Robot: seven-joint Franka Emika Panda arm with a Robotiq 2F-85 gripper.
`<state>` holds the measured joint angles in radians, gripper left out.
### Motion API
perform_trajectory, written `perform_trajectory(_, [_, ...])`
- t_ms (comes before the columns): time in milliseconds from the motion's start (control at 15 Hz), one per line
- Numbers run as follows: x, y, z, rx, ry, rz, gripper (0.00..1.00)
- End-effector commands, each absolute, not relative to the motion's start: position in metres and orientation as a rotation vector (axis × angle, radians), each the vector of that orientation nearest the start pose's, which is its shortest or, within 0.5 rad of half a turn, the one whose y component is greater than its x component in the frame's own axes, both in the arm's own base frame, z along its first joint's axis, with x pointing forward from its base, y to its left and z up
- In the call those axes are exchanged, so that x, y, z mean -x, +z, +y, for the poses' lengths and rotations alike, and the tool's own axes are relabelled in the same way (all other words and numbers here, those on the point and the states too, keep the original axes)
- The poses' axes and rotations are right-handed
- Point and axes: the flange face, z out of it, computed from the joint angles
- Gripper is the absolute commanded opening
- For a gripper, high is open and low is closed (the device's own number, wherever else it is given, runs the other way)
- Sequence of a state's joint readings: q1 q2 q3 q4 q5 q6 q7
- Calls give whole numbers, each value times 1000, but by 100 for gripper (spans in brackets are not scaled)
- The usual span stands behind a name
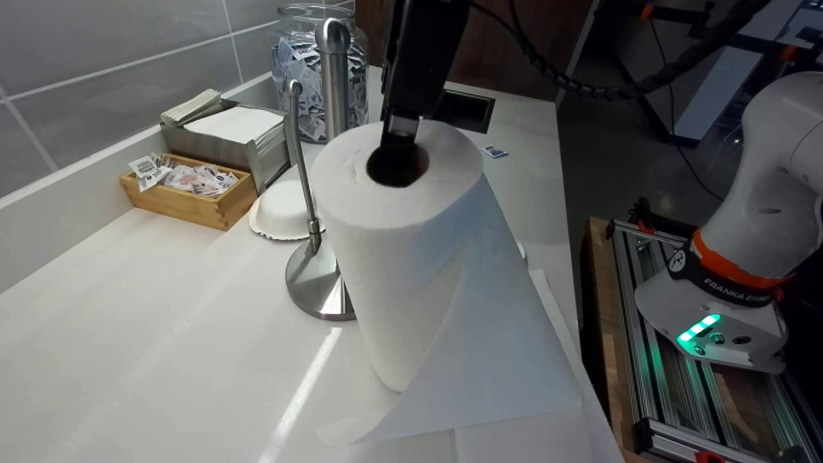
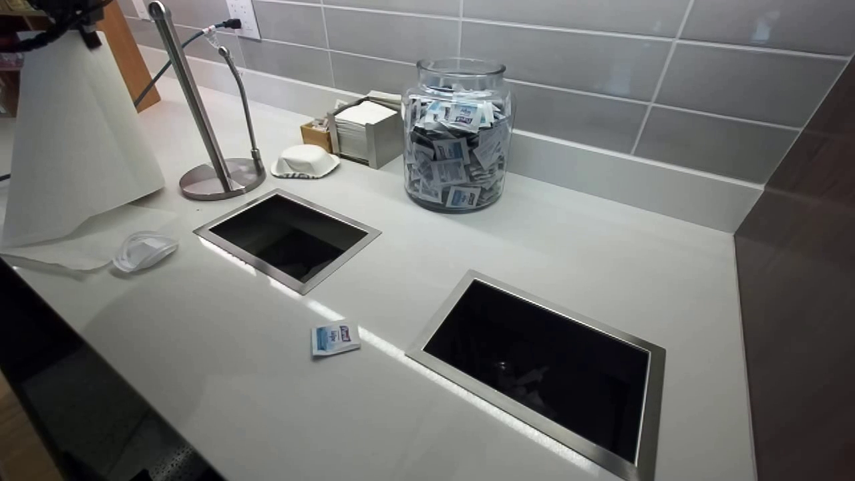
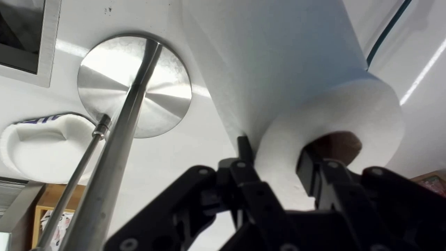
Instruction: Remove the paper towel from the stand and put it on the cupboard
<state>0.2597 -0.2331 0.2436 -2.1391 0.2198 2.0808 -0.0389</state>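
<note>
The gripper (image 3: 273,150) pinches the paper roll (image 1: 386,276) by its wall, fingers (image 3: 245,150) partly spread — one inside the core (image 3: 338,148), one outside. Below them the roll's long axis runs nearly upright, hollow end up, loose sheet (image 1: 508,334) trailing onto the cupboard (image 2: 588,234) — the stand (image 2: 193,100) beside them, apart.

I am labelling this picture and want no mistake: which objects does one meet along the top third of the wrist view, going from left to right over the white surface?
Dark cut-out's metal frame → stand's round base → paper towel → teal cable.
</note>
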Motion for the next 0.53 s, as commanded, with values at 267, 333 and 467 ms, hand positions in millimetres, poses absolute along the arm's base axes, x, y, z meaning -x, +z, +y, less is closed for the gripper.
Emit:
perform_trajectory(267, [-430,506,260,2855,-248,-728,11])
perform_trajectory(333, [-430,506,260,2853,-255,-735,11])
perform_trajectory(467, [-430,506,260,2846,-273,-747,11])
